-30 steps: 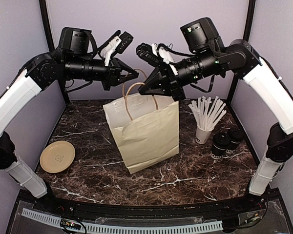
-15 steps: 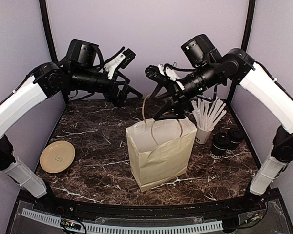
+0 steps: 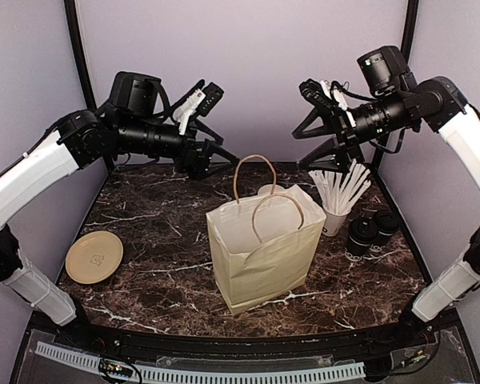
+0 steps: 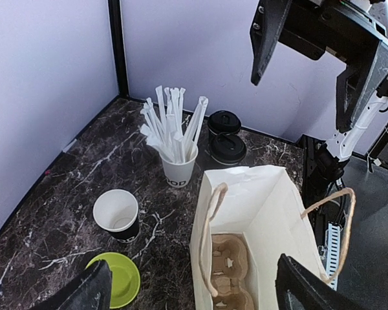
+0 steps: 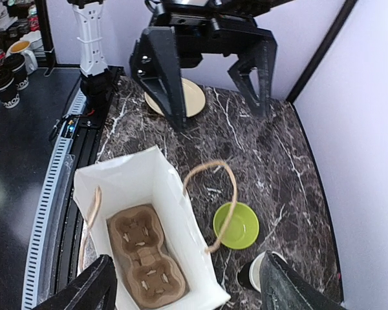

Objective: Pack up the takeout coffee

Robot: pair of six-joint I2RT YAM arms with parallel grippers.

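Observation:
A cream paper bag (image 3: 260, 248) stands upright mid-table, mouth open, both rope handles loose. A brown cardboard cup carrier (image 4: 229, 271) lies on its bottom and shows in the right wrist view too (image 5: 142, 258). Two lidded black coffee cups (image 3: 372, 232) stand at the right edge. One lidless black cup (image 4: 118, 216) with a white inside stands behind the bag. My left gripper (image 3: 214, 160) hangs open above and left of the bag. My right gripper (image 3: 310, 144) hangs open above and right of it. Neither holds anything.
A white cup of straws (image 3: 336, 196) stands between the bag and the lidded cups. A lime-green bowl (image 4: 116, 278) sits behind the bag near the lidless cup. A tan plate (image 3: 94, 256) lies at the left. Purple walls close in the back and sides.
Both grippers opened and let go of the bag handles. The bag came down onto the table, further right than before. The right arm pulled back to the right.

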